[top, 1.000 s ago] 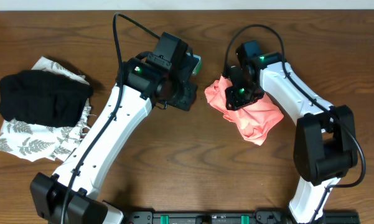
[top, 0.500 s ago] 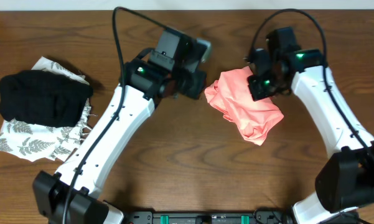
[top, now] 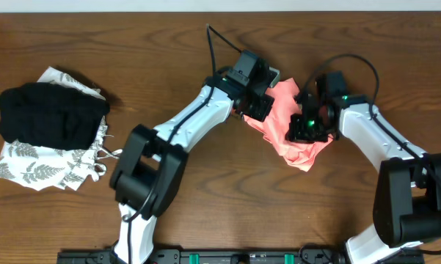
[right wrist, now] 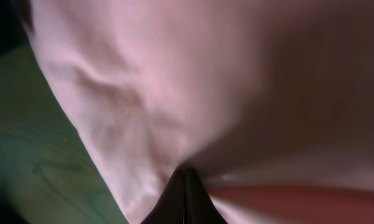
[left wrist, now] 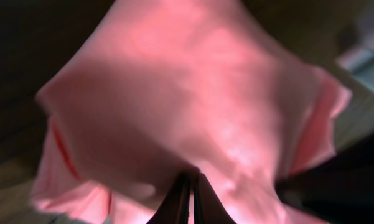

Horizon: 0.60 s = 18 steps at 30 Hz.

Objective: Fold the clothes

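The clothes, a salmon-pink T-shirt, lie crumpled on the brown table between my two arms. My left gripper sits at the shirt's upper left edge, shut above the pink fabric; its dark fingers meet with no cloth between them. On the shirt's right side my right gripper is likewise shut over the pink cloth, fingers pressed together and empty. No lettering shows.
At the far left a black folded garment lies on top of a white garment with grey leaf print. The table's front rail runs along the bottom edge.
Both arms came in onto the shirt from its sides. Each gripper went from open to shut over the pink fabric, holding none of it, the left at the upper left, the right on the right side.
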### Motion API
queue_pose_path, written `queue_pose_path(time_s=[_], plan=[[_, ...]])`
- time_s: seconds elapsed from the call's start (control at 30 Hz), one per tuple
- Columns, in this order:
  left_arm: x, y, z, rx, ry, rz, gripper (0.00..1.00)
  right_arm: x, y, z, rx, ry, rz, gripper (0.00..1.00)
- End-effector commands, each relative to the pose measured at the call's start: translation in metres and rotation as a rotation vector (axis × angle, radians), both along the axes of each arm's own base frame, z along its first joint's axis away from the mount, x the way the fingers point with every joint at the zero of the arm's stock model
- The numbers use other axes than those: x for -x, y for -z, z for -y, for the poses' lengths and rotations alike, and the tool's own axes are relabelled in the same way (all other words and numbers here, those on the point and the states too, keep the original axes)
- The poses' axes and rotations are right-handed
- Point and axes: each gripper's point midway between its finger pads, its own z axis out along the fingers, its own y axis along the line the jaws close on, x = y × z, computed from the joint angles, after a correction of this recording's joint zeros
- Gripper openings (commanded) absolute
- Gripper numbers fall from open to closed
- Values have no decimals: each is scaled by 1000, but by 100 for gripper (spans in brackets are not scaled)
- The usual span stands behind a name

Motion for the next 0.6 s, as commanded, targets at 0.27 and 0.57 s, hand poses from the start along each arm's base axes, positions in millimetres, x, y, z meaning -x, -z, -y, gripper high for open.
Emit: queue_pose_path(time_s=[0.27, 0.57], plan=[[12, 33, -17, -59, -18, -124, 6, 54, 42, 36, 194, 86, -187, 1], [4, -64, -27, 39, -42, 29, 12, 38, -13, 15, 60, -59, 45, 2]])
